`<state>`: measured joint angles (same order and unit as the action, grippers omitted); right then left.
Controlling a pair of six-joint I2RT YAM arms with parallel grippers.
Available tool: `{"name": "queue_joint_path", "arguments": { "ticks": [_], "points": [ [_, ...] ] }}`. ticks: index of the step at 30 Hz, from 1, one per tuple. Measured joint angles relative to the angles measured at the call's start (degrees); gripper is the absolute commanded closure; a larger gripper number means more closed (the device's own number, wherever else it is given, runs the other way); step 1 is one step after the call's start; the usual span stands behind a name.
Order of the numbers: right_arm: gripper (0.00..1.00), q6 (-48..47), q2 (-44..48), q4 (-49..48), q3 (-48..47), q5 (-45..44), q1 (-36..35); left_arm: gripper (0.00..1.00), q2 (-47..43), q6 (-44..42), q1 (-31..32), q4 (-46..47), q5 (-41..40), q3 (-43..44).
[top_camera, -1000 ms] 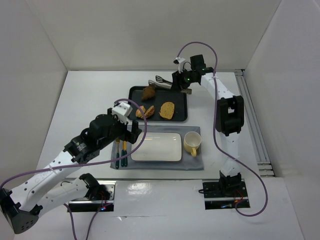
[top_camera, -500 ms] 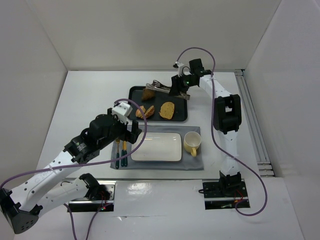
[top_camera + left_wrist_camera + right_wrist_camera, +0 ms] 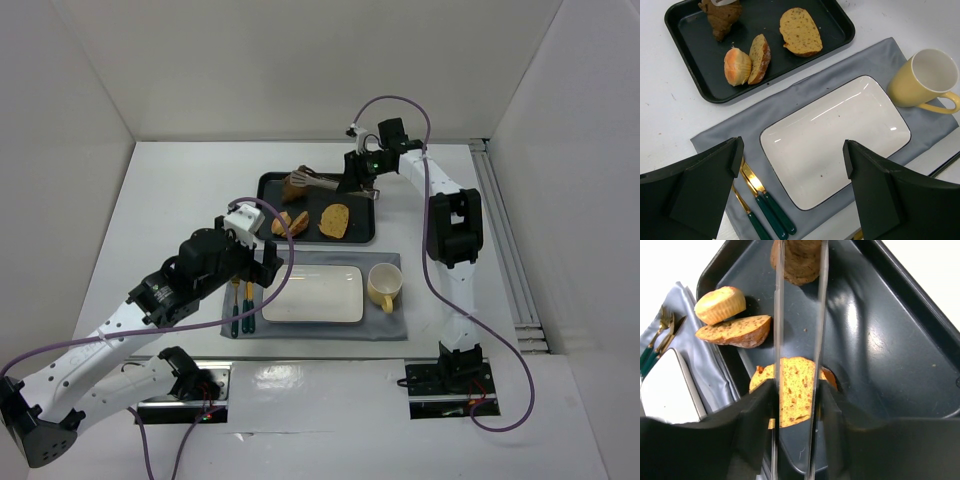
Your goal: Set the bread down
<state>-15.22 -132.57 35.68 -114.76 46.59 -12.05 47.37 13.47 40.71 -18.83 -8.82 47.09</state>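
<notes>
A black tray (image 3: 360, 205) holds a dark brown bread piece (image 3: 295, 183), a round roll (image 3: 281, 222) and two slices (image 3: 334, 220). My right gripper (image 3: 362, 172) is shut on metal tongs (image 3: 322, 178). In the right wrist view the tong arms (image 3: 779, 315) flank the brown piece (image 3: 799, 260) on both sides at the tray's far corner. My left gripper (image 3: 792, 160) is open and empty, hovering by the far left corner of the white rectangular plate (image 3: 835, 137).
The plate lies on a grey placemat (image 3: 385, 325) with a yellow mug (image 3: 384, 287) to its right and green-handled cutlery (image 3: 238, 312) to its left. White walls enclose the table on three sides.
My right gripper has swung the tongs left and down, from above the tray's back edge to around the brown bread piece. The left arm has not moved.
</notes>
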Motion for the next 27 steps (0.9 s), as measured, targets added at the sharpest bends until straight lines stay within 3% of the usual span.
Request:
{"name": "queue_joint_path", "arguments": {
  "ticks": [5, 12, 19, 27],
  "points": [
    [0.78, 0.39, -0.02, 0.13, 0.0, 0.87, -0.07, 0.0, 0.0, 0.0, 0.0, 0.0, -0.02, -0.02],
    [0.9, 0.37, 0.04, -0.11, 1.66, 1.81, -0.07, 0.0, 0.0, 0.0, 0.0, 0.0, -0.39, 0.0],
    [0.9, 0.22, 4.31, 0.0, 7.17, 4.48, 0.55, 0.0, -0.33, 0.0, 0.0, 0.0, -0.48, -0.02],
    [0.9, -1.29, 17.46, -0.33, 13.92, 7.82, 3.74, 0.0, -1.14, 0.0, 0.0, -0.02, -0.79, -0.02]
  ]
}}
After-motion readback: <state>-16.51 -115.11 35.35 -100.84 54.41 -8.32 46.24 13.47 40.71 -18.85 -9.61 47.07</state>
